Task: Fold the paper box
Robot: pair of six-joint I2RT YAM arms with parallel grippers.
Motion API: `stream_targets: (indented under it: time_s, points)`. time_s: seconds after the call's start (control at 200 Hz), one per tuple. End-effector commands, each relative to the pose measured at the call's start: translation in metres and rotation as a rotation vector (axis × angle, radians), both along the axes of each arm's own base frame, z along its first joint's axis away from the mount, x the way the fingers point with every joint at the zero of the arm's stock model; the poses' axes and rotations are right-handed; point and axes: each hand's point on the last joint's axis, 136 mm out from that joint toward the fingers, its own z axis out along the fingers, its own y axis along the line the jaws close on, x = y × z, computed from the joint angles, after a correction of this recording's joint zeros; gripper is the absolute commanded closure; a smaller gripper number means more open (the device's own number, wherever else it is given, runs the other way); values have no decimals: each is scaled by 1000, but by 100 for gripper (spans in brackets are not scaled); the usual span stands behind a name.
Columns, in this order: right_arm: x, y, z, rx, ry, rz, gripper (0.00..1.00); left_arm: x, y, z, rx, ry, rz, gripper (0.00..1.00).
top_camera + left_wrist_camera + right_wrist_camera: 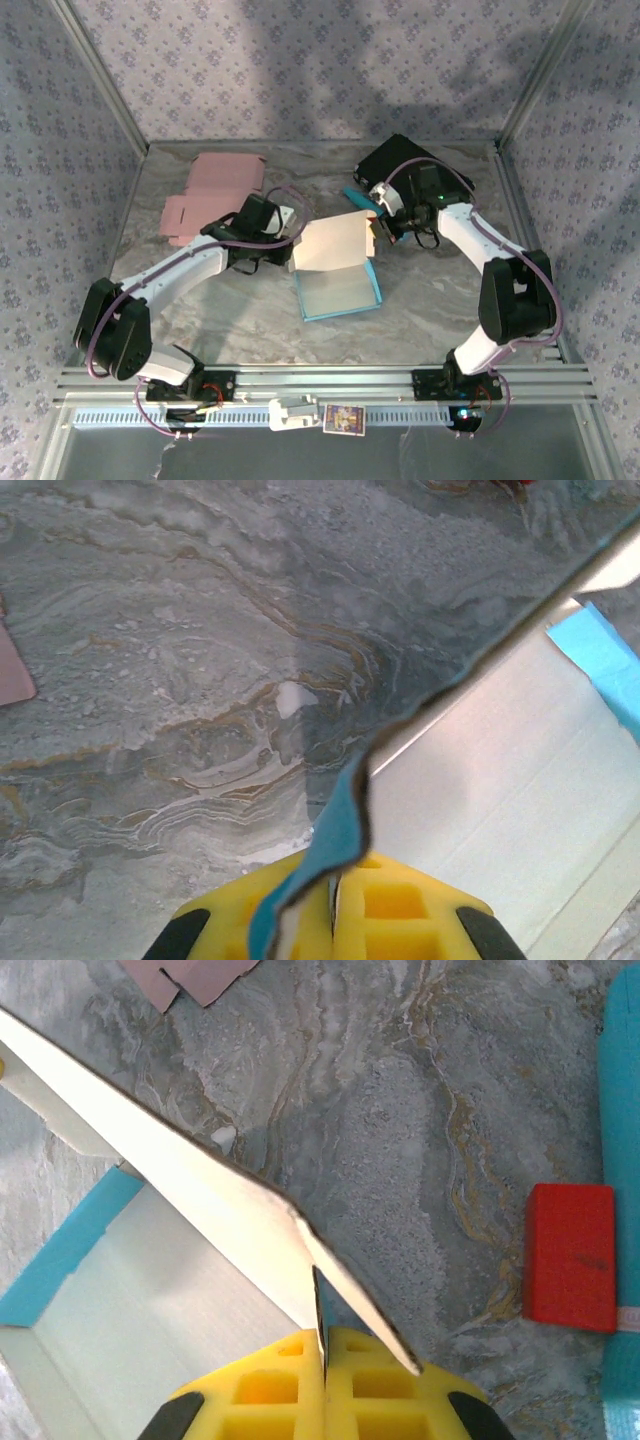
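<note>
The paper box (338,288), blue outside and white inside, lies open at the table's centre with its lid panel (332,240) raised. My left gripper (290,232) is at the lid's left edge. In the left wrist view its yellow fingers (338,885) are shut on a blue side flap (335,820), with the white inner panel (500,780) to the right. My right gripper (377,230) is at the lid's right edge. In the right wrist view it (322,1345) is shut on a thin flap standing edge-on under the white lid panel (190,1175).
A flat pink box blank (215,195) lies at the back left. A black object (415,170) and a teal item (360,197) sit at the back right. A red block (570,1257) lies by the right gripper. Metal rails edge the table.
</note>
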Motion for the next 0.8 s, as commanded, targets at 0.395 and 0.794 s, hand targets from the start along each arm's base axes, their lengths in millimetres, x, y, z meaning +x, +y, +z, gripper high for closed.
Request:
stream_targets:
  time_s: [0.395, 0.794]
  points:
    - [44, 20, 38, -42, -87, -467, 100, 50, 4, 29, 86, -89, 258, 100]
    - [93, 45, 51, 77, -108, -742, 100, 120, 15, 32, 11, -136, 408, 100]
